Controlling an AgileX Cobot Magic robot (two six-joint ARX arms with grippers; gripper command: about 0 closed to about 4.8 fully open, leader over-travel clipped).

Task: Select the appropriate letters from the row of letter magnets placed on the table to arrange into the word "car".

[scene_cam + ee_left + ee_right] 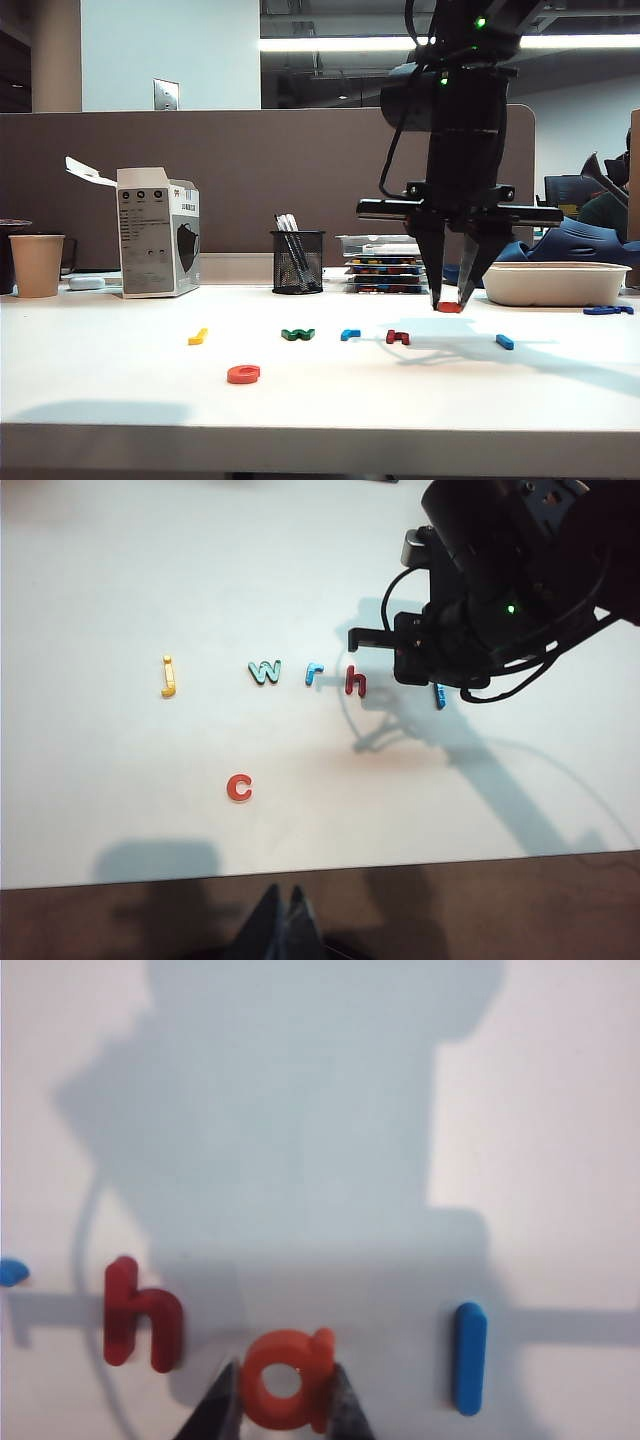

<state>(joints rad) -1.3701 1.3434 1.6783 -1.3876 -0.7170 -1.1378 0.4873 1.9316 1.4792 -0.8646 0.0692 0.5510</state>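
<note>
We count seven letter magnets on the white bench [100,400]. Five lie in a row: a yellow "j" [168,675], a green "w" [265,671], a light blue "r" [314,672], a dark red "h" [355,681] and a light blue bar letter [468,1357]. One orange "c" [239,787] lies alone nearer the front edge, well apart from the row. One orange "a" [287,1380] sits between the "h" and the bar, pinched between the two fingers of the right hand [452,303], which points straight down onto it; from the side we cannot tell whether the letter rests on the surface or is just clear of it. The left hand [283,920] shows only as two dark fingertips pressed together at the near edge of its own view, high above the bench and off the front edge. Along the back edge we note one paper cup [37,265], one white carton [157,232], one mesh pen pot [297,262], one stack of trays [382,265] and one white bowl [555,283]. The front strip around the "c" is open bench, as is the band between the row and the back clutter.
</note>
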